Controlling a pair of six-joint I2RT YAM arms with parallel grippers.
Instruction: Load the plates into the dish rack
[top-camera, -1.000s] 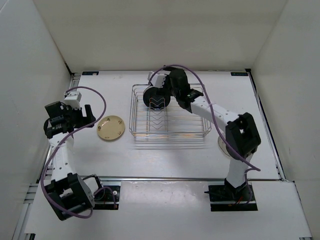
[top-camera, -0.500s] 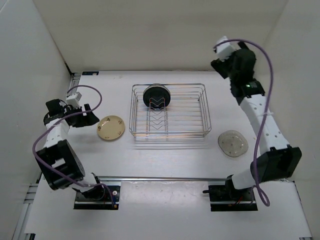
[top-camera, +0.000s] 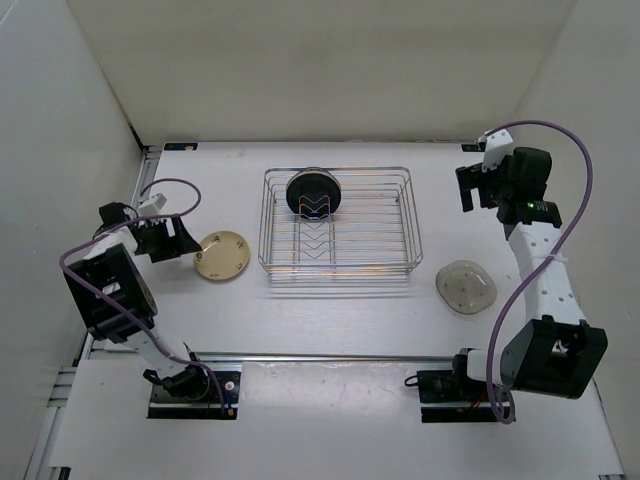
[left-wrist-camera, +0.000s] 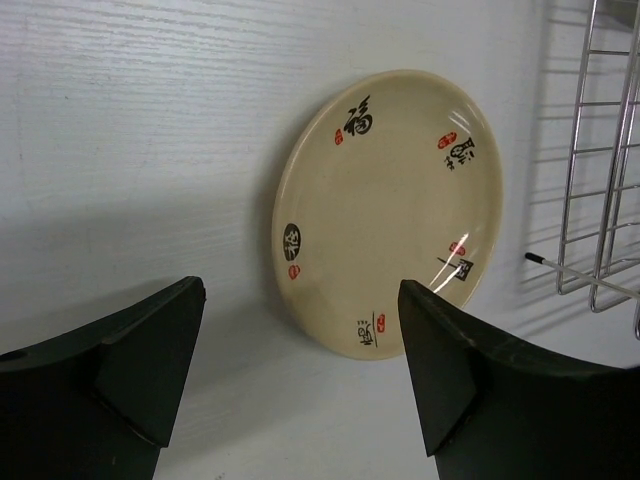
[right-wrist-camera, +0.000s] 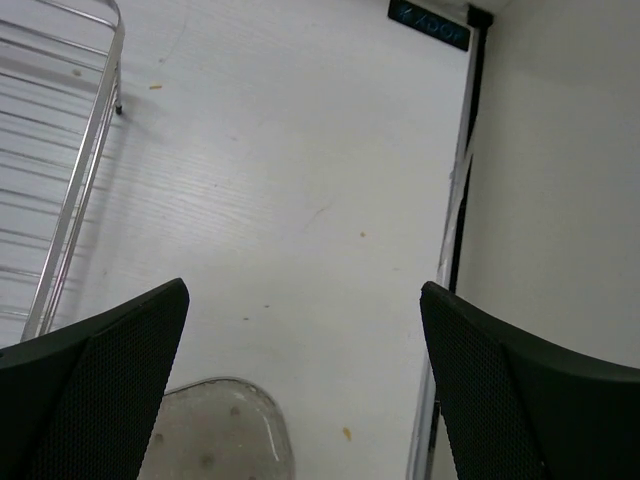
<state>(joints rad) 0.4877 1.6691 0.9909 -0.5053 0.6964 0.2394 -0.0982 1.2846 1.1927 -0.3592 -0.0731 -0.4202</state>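
Note:
The silver wire dish rack (top-camera: 400, 215) stands mid-table. A glossy black plate (top-camera: 313, 193) stands on edge in its dividers at the back left. A tan-yellow plate (top-camera: 222, 255) lies flat left of the rack; it also shows in the left wrist view (left-wrist-camera: 390, 210). A pale grey plate (top-camera: 465, 286) lies flat right of the rack, its edge in the right wrist view (right-wrist-camera: 215, 435). My left gripper (top-camera: 172, 240) is open and empty, just left of the tan plate. My right gripper (top-camera: 478, 190) is open and empty, above the table at the far right.
White walls close in the table on three sides. A dark rail (right-wrist-camera: 455, 230) runs along the table's right edge. The rack's corner (left-wrist-camera: 600, 200) shows right of the tan plate, and its right rim (right-wrist-camera: 80, 190) shows in the right wrist view.
My right arm left the black plate standing in the rack, swung away to the right and stayed at about the same height. My left gripper moved down and right, closer to the tan plate.

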